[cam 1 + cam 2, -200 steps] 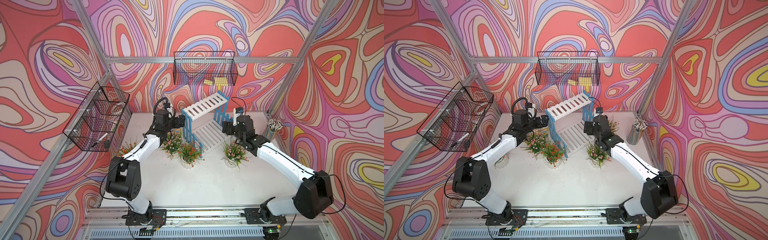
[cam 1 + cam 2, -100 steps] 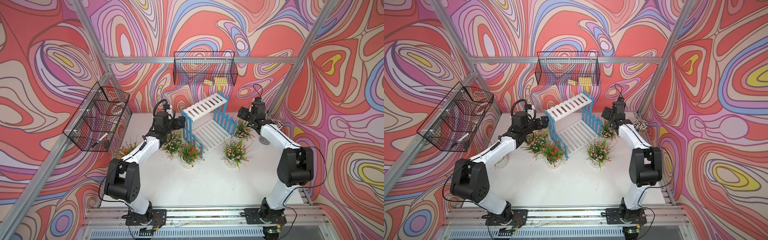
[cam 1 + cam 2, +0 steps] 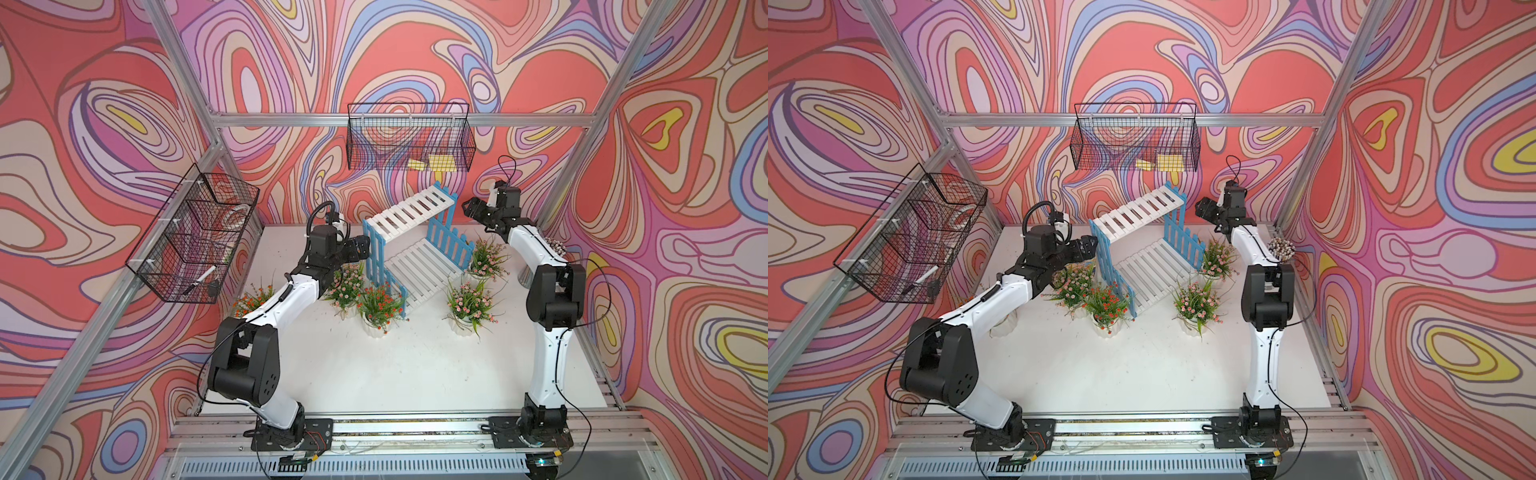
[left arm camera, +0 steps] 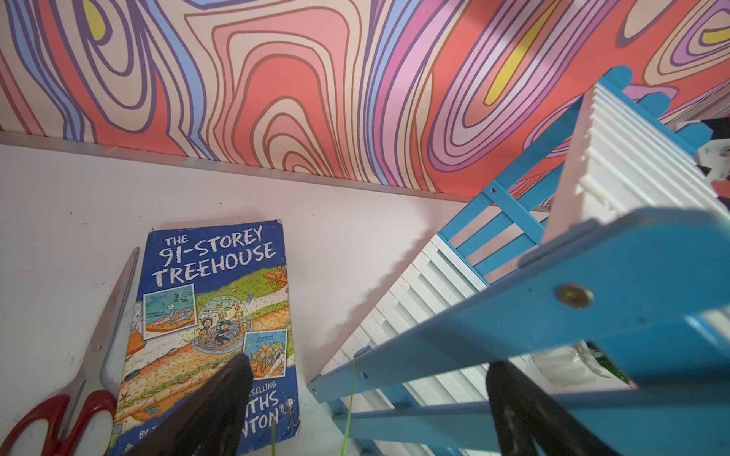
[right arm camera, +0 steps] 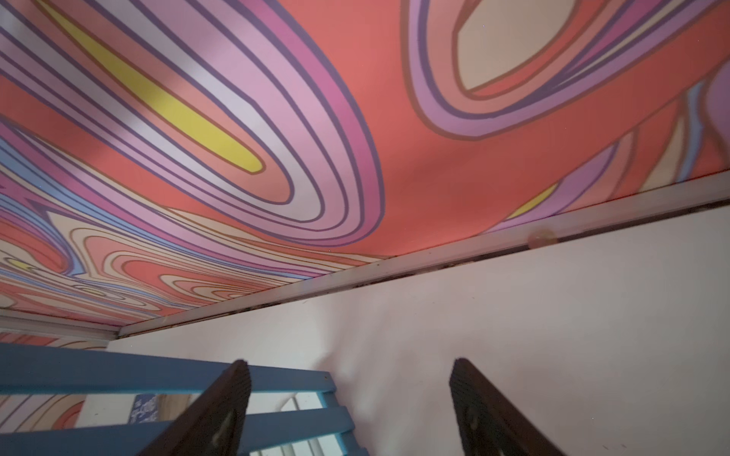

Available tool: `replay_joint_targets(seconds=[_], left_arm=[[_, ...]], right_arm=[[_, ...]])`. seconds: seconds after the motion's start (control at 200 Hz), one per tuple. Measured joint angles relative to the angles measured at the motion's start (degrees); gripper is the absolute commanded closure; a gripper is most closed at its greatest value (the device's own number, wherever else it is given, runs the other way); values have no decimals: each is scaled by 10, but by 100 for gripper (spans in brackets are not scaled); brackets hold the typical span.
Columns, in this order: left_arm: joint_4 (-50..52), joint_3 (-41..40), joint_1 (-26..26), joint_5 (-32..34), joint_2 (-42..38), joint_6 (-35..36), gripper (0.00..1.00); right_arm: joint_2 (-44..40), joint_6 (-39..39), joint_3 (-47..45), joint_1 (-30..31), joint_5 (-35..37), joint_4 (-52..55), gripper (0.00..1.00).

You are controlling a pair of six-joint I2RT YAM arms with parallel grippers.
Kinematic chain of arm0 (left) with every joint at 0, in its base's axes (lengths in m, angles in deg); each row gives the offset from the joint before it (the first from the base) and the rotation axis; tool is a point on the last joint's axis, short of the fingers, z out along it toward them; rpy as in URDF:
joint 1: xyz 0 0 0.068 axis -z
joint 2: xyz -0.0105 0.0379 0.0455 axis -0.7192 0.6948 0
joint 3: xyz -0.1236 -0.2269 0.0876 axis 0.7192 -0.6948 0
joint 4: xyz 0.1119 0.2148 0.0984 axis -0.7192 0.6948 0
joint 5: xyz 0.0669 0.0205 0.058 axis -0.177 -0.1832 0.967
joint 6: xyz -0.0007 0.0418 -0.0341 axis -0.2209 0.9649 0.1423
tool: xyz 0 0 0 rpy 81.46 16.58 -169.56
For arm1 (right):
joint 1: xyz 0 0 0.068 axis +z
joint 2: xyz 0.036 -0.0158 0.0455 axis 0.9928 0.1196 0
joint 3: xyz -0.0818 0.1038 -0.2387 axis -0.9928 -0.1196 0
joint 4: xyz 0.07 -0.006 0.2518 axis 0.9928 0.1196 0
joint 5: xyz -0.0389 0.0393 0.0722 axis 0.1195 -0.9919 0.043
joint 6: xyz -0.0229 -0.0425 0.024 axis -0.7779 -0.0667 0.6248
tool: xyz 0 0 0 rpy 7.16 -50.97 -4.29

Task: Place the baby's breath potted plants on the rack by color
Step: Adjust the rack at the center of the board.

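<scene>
Blue book (image 4: 213,312) beside red-handled scissors (image 4: 75,398), back wire basket (image 3: 409,137), side wire basket (image 3: 191,241), cup of sticks (image 3: 1282,250)

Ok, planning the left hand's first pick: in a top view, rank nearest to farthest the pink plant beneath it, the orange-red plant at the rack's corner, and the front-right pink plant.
1. Pink plant, almost beneath the left hand.
2. Orange-red plant, at the rack's front corner.
3. Front-right pink plant, past the rack's other end.

orange-flowered plant (image 3: 248,300) half hidden behind left arm (image 3: 286,303).
</scene>
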Motion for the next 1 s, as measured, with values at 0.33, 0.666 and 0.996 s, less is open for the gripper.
replay_joint_targets(seconds=[0.33,0.666,0.996], left_arm=[[4,0,0,0,-6,-6,6],[4,0,0,0,-6,-11,6],[16,21,-1,5,12,-11,7]], right_arm=[[20,26,30,-3,-73,2,19],[20,90,-82,-2,-168,-109,19],[-11,116,-170,-1,-208,-166,19]])
